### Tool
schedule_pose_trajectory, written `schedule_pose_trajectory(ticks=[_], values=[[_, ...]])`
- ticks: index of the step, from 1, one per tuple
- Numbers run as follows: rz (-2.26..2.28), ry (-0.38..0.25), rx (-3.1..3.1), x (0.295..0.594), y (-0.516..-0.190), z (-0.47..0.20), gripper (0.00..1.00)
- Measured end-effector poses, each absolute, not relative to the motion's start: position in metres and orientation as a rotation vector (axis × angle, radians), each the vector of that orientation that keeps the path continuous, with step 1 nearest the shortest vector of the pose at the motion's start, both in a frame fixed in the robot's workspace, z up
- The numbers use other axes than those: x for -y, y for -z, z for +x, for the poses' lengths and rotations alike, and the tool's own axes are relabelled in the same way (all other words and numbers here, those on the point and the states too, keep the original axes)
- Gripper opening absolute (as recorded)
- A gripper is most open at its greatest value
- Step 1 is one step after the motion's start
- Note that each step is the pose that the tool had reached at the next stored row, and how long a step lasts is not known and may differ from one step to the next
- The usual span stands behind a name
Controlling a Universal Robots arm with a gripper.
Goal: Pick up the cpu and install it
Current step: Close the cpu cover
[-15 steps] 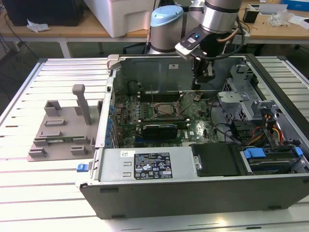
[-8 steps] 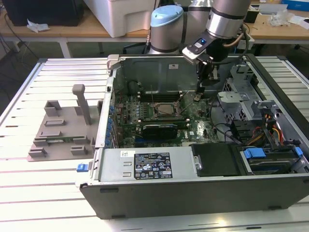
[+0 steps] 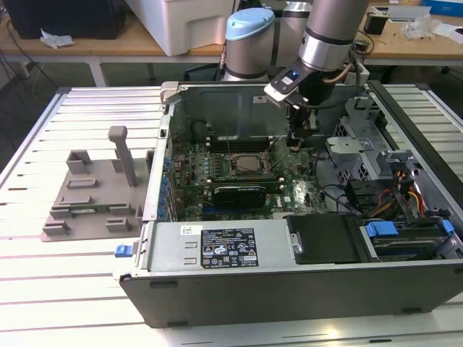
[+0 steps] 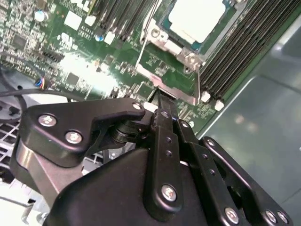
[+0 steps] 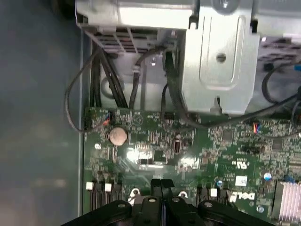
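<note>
One arm is hanging down into the open computer case, which is lying on its side on the slatted table. Its gripper is hovering low over the green motherboard, just beside the socket on the exterior view's right. The jaws are pressing together with nothing pinched between them, and in the first wrist view the gripper is showing only a thin seam where the fingertips are meeting. The cpu is sitting in the socket with its silvery plate facing up, apart from the fingers. In the second wrist view the gripper is pointing at the edge of the socket, and the cpu is lying beyond it; I cannot tell whether the tips are touching the frame. A black-and-white sticker is covering part of the power supply, its print too fine for me. A small white label is lying on the motherboard beside some white lettering, and a coin battery is shining near the board's edge
</note>
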State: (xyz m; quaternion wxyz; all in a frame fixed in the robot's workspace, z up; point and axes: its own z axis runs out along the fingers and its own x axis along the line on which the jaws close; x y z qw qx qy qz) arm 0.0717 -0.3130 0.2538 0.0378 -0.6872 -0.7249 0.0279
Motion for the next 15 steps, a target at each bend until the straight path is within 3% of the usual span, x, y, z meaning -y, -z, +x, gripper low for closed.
schedule_pose_trajectory(ticks=[15], values=[[-2.109, -0.086, 2.224, 0.313, -0.254, 0.043, 0.11]])
